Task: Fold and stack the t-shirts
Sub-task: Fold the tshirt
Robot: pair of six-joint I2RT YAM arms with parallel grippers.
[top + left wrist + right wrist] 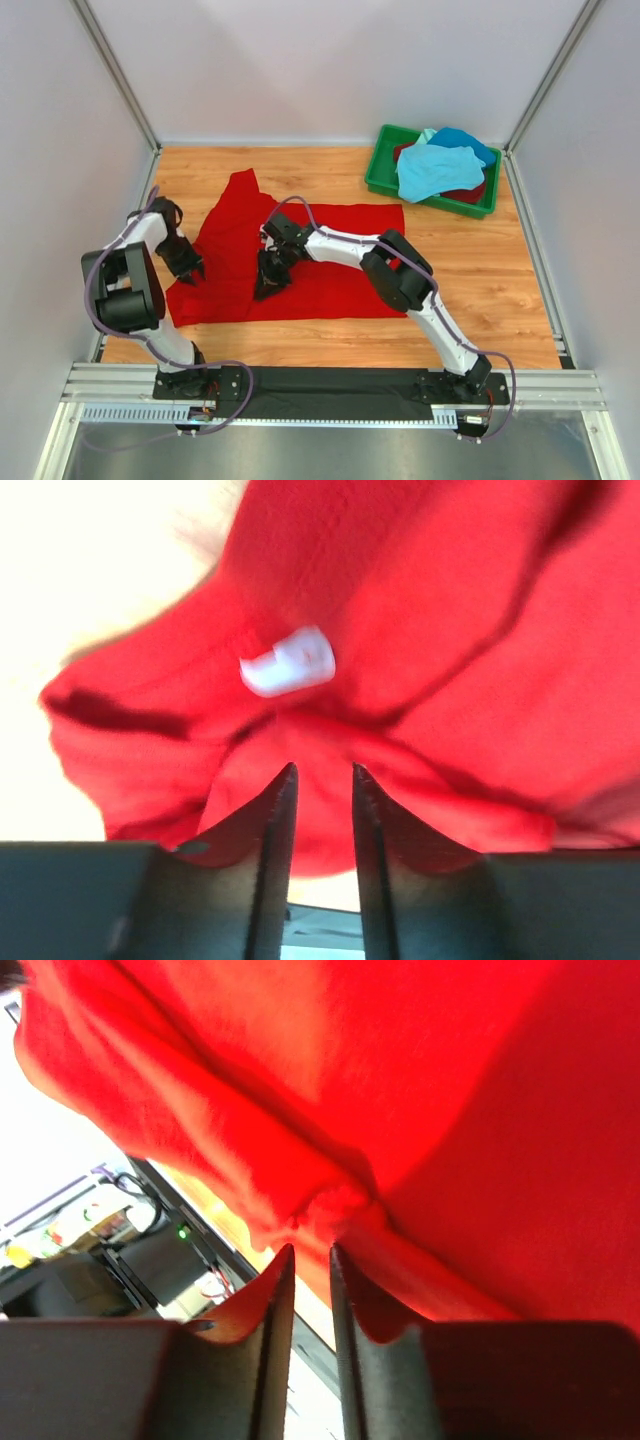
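Observation:
A bright red t-shirt (pixel 330 292) lies spread on the wooden table, with a sleeve sticking out toward the back left. My left gripper (pixel 187 272) stands at its left edge. In the left wrist view the left gripper (pixel 320 768) is open, with rumpled red t-shirt cloth (pixel 450 630) and a white label (pixel 290 662) just beyond the tips. My right gripper (pixel 268 288) is over the shirt's left-middle. In the right wrist view the right gripper (pixel 310 1248) is narrowly open, and a bunched fold of the red t-shirt (pixel 340 1205) sits right at its tips.
A green bin (pixel 378 172) stands at the back right. It holds a light turquoise shirt (pixel 430 170), a blue one (pixel 465 140) and a dark red one (pixel 468 193). Bare wood lies right of the red shirt. White walls close in three sides.

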